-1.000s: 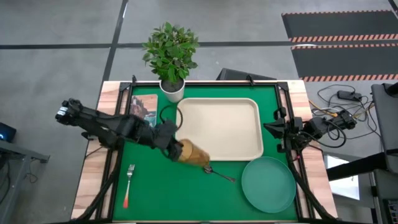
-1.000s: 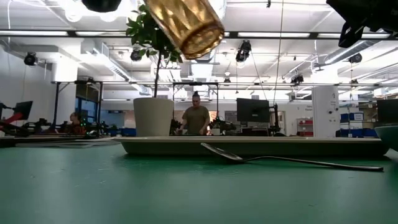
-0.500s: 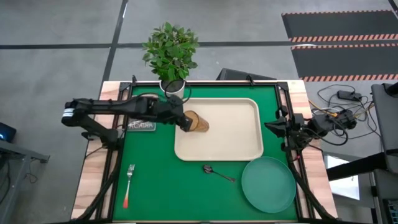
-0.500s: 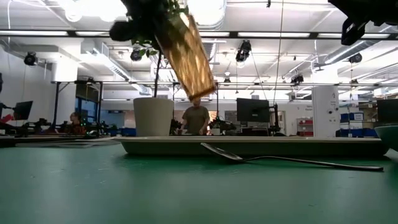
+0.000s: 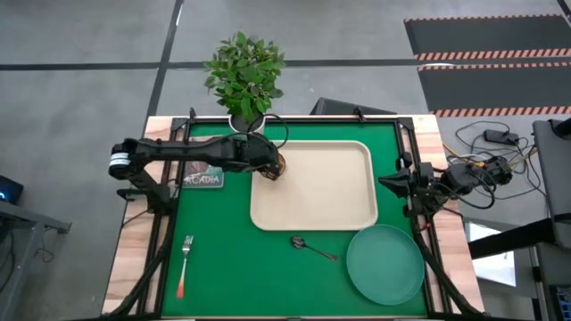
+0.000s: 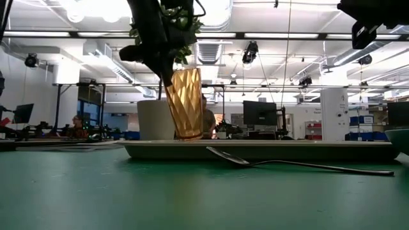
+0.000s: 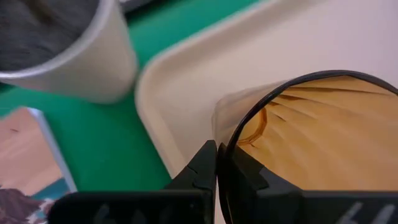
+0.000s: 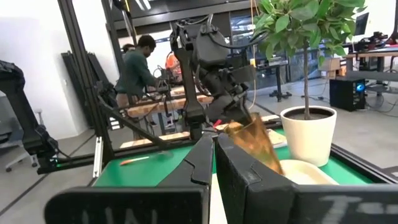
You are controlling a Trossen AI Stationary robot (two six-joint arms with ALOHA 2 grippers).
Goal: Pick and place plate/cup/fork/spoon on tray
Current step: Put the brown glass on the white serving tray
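High view first: we see the green mat covering the table, and on it the tray, the largest of the task's things, lying in the middle toward the far edge where both arms can reach it. Its floor is bare except at the far-left corner.

Next in size is the plate, flat on the mat just off the tray's near-right corner, not on it. We judge it is left for the right arm, being on that side.

Our left gripper reaches over that far-left corner with its fingers closed on the cup, pinching the rim wall, one finger inside and one outside, as the left wrist view shows. In the low view the cup stands nearly upright, slightly tilted, with its base at about the level of the tray's rim; we cannot tell whether it already touches the tray floor. We reckon it is held by the rim so it can be set down mouth up, close to the white plant pot yet clear of it.

Our right gripper waits at the mat's right edge, beside the tray, its fingers shut on nothing.

The fork lies near the left front of the mat, well apart from the tray. The spoon lies just in front of the tray's near edge, still on the mat.
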